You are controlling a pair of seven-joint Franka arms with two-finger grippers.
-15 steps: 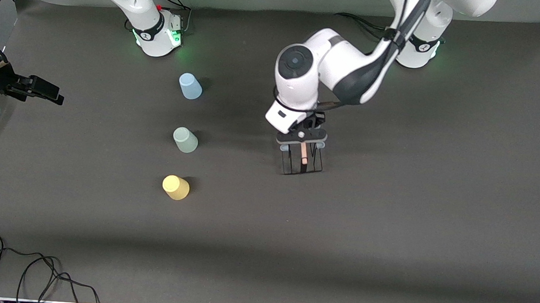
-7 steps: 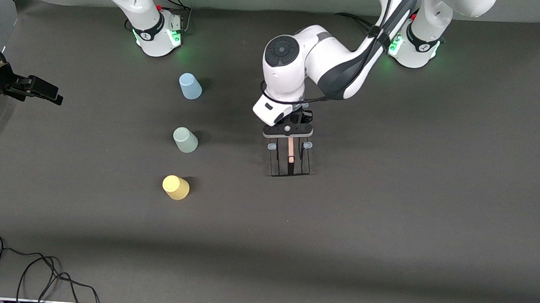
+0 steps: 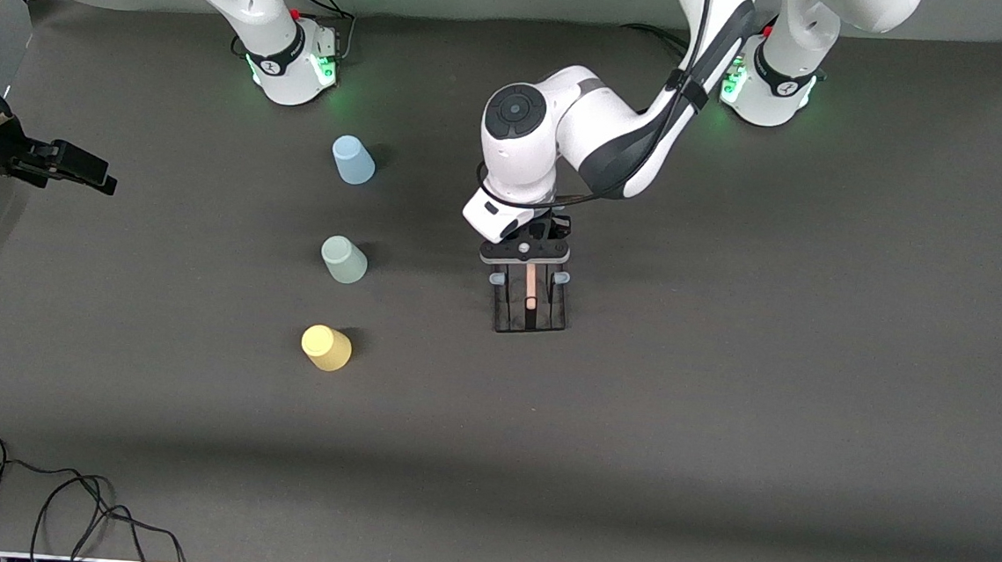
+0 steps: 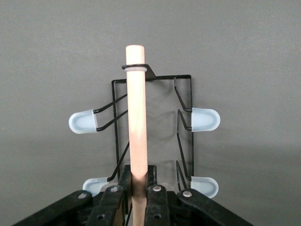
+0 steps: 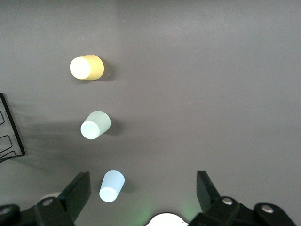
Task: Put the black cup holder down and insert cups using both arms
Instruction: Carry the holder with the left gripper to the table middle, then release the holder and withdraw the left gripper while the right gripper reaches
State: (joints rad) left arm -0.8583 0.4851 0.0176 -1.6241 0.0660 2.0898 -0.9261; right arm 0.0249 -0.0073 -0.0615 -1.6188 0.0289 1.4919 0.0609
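My left gripper [image 3: 527, 262] is shut on the wooden rod handle [image 4: 136, 117] of the black cup holder [image 3: 533, 308], mid-table. The holder hangs level, low at the dark mat; I cannot tell whether it touches. Bluish peg caps [image 4: 204, 119] show on both sides. Three cups stand closed end up in a row toward the right arm's end: light blue [image 3: 352, 160], grey-green [image 3: 344, 259] and yellow [image 3: 326, 347]. My right gripper [image 5: 142, 184] is open and empty, high over the light blue cup [image 5: 112, 186]. It shows in the front view.
My right gripper juts in at the right arm's end of the table. A loose black cable [image 3: 53, 505] lies at the near corner on that end. The arm bases [image 3: 291, 64] stand along the farthest edge.
My left arm has carried the cup holder toward the right arm's end, closer to the cup row, and lowered it. The cups and my right gripper have not moved.
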